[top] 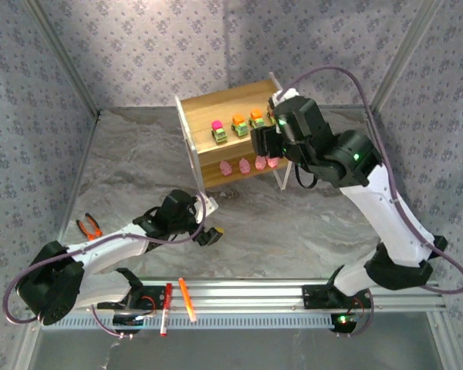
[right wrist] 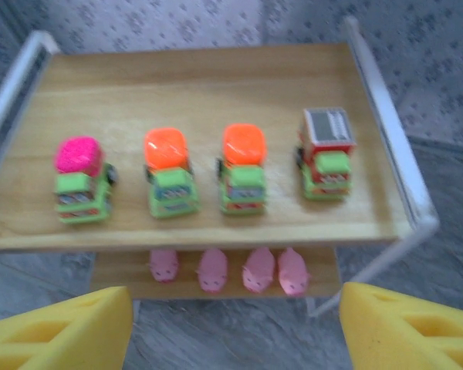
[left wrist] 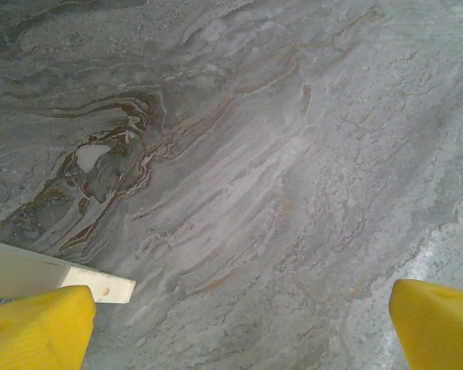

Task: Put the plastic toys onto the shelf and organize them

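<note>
R arm's nearer: right gripper (right wrist: 231, 331), jaws wide & empty, faces the shelf (right wrist: 216, 85) head-on, four trucks (right wrist: 243, 177) rowed across its top board, four pink figures (right wrist: 212, 270) below (blurry, prob. upright); left gripper (left wrist: 239, 331) spread, empty, over table (left wrist: 255, 154).

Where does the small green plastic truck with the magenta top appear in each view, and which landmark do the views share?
Top external: green plastic truck with magenta top, upper centre, leftmost on the upper board of the wooden shelf.
Right wrist: same truck, left of centre, leftmost of four.
Left wrist: marbled tabletop; white bar at lower left, probably a shelf leg.
Shared landmark: the shelf's white metal frame.
</note>
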You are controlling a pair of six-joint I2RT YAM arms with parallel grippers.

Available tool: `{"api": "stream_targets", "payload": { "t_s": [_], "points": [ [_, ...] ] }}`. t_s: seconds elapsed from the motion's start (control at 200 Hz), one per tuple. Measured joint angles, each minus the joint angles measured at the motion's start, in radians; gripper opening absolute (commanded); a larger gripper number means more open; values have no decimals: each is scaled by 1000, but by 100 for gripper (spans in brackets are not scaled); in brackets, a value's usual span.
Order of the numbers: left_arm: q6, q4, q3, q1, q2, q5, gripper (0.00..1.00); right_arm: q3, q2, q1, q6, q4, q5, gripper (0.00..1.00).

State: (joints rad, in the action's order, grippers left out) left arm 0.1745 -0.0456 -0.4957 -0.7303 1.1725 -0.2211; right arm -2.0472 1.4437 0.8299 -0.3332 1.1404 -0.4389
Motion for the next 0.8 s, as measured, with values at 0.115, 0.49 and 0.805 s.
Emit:
{"api": "stream_targets", "payload": {
  "t_s": [0.115, 0.49, 0.805],
  "points": [
    [-1, 50, -29, 4, 0, -27, 98, 106, -68, -37, -15, -11, 1, 76],
    [-53, 192, -74, 5, -7, -100, 99, 212, -154, -87, -37, -39, 9, 76],
    [-114, 254, -95, 50, -59, -30, 99, 232, -154, -100, -37, -50, 16, 76]
  ]
}}
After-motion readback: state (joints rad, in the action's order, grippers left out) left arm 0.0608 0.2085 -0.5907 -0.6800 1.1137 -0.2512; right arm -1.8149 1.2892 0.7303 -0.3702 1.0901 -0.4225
